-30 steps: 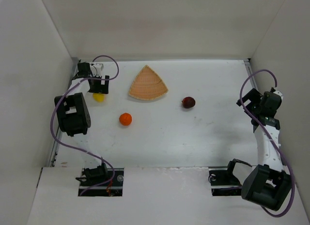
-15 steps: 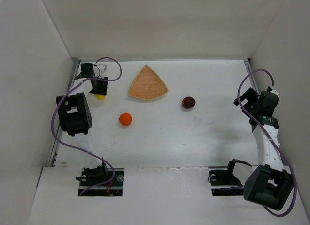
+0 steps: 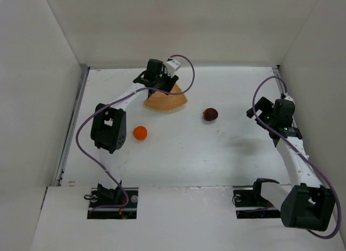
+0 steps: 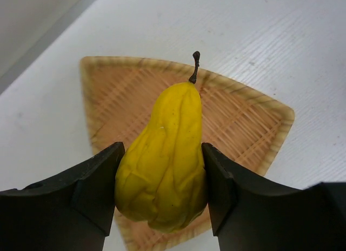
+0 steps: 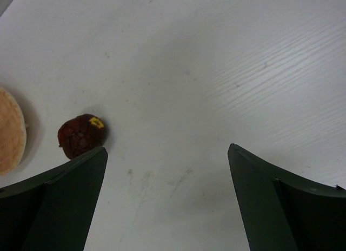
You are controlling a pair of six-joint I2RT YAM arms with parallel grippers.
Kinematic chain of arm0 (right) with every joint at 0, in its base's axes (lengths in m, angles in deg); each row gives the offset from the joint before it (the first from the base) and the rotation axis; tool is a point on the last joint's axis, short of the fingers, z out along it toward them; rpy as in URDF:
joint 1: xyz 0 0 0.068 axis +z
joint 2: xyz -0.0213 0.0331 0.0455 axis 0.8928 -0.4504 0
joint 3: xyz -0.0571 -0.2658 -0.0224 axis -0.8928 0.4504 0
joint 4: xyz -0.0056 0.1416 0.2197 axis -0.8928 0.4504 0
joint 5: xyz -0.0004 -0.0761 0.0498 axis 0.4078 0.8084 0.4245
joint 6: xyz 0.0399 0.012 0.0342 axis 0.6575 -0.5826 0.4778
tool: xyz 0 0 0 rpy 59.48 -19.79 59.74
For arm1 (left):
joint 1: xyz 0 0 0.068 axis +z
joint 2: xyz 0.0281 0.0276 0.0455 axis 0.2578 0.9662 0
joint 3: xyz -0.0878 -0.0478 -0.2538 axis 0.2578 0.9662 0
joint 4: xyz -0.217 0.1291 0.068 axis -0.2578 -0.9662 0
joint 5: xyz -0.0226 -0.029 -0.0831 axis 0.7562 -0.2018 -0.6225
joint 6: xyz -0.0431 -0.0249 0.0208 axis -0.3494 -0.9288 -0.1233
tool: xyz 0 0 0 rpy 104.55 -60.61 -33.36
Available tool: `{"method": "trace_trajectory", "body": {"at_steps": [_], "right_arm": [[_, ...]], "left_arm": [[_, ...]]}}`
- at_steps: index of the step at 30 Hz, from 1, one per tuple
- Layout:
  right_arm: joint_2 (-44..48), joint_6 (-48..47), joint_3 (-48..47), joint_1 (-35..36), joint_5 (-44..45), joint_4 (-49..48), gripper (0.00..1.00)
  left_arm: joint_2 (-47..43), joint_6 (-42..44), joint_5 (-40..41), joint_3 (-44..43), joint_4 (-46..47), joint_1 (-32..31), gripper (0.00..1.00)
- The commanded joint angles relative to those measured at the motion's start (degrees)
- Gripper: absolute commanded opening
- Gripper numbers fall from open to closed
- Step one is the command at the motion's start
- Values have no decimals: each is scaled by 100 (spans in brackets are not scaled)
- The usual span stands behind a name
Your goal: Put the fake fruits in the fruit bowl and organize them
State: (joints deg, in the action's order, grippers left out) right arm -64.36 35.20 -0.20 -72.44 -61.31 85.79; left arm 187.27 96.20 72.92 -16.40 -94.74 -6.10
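Pinches in the left tool [image 4: 162, 153] the yellow pear [image 4: 165, 170], over the fruit bowl [image 4: 248, 126]. Lower close to the weave, toward a corner, before easing apart, saving room for orange [image 3: 140, 133] and plum [image 5: 80, 136] on the bench [image 3: 216, 148]. Holds right tool [image 5: 166, 153] spread, empty.

White table [image 3: 216, 153], pretty plain. The basket [image 3: 172, 103] sits upper middle, with the orange [image 3: 140, 133] lower left of it and the plum [image 3: 210, 114] to its right.
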Motion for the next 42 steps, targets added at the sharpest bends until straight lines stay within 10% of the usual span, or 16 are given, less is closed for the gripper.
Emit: {"method": "trace_trajectory", "body": {"at_steps": [1, 9, 14, 18, 42], "right_arm": [[42, 152, 75, 467, 192, -352, 100], [-799, 793, -117, 1891, 439, -1327, 100], [-2284, 926, -977, 2524, 351, -1346, 100], [-3024, 1014, -1558, 2780, 509, -1231, 100], [-4792, 127, -3265, 3158, 808, 289, 92]], "left_arm": [[561, -71, 97, -311, 154, -115, 27], [940, -133, 282, -435, 268, -274, 44], [598, -194, 335, -303, 260, -195, 90], [28, -300, 397, -93, 189, -54, 99], [-2487, 69, -51, 2518, -2930, 640, 99]]}}
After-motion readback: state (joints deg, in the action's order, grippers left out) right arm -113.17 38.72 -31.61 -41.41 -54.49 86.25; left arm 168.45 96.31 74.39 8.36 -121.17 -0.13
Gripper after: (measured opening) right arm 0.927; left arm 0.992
